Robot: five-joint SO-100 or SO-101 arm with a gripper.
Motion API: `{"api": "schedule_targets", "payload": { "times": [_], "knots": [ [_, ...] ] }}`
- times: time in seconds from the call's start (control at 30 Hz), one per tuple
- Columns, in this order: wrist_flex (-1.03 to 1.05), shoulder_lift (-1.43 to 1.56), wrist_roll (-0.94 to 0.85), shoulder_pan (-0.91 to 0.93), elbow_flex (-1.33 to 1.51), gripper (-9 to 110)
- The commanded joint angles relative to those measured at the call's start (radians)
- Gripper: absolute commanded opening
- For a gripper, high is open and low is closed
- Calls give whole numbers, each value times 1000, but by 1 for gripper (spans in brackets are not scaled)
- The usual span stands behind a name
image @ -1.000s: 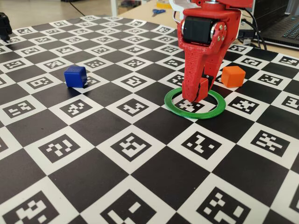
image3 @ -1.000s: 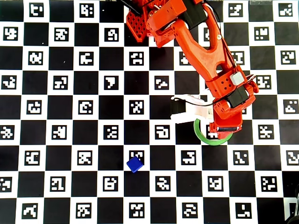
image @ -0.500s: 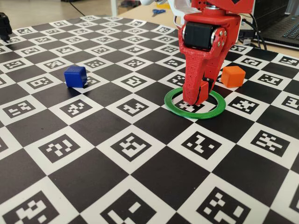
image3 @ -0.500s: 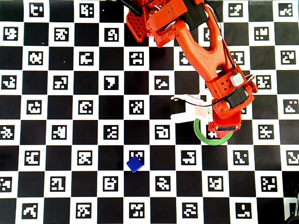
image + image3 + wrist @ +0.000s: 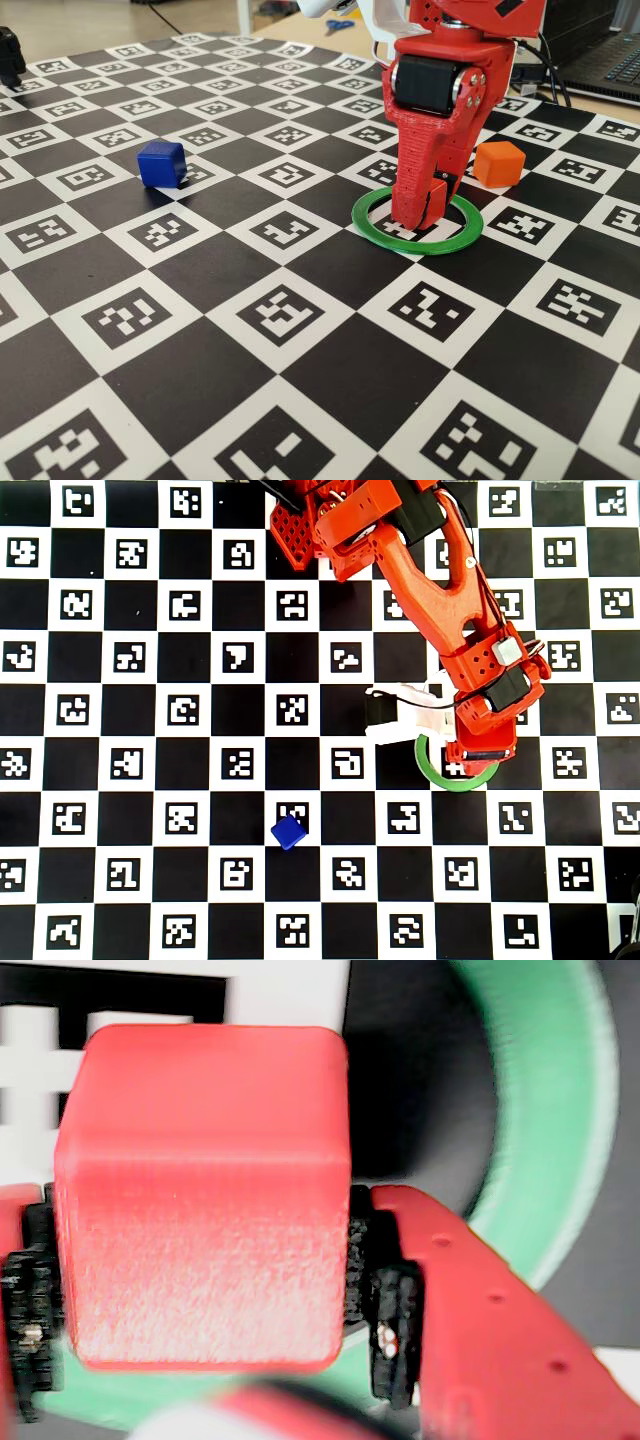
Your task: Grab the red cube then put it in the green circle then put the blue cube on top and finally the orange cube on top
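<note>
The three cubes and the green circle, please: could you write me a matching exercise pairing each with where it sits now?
Things:
1. red cube
2. blue cube
3. orange cube
4. green circle

Places:
A. flat on the board, around the gripper tips
B. loose, left in the fixed view
C. between the gripper fingers
D. loose, right of the arm in the fixed view

Pairs: 1-C, 2-B, 3-D, 4-A

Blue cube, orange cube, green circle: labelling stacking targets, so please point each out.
blue cube (image 5: 161,163), fixed view, front face.
orange cube (image 5: 499,163), fixed view, front face.
green circle (image 5: 420,243), fixed view, near rim.
</note>
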Motion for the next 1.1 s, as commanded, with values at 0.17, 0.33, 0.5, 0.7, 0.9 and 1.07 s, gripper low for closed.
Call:
{"api": "schedule_targets", "payload": {
  "times": [0.17, 0.33, 0.5, 0.7, 0.9, 1.07],
  "knots": [
    [20, 25, 9, -15, -14, 31],
    [55, 29, 25, -15, -49, 33],
    [178, 37, 44, -3, -153, 36],
    [267, 60, 46, 8, -242, 36],
    [367, 109, 29, 52, -344, 36],
    [419, 189, 18, 127, -399, 36]
  ]
}}
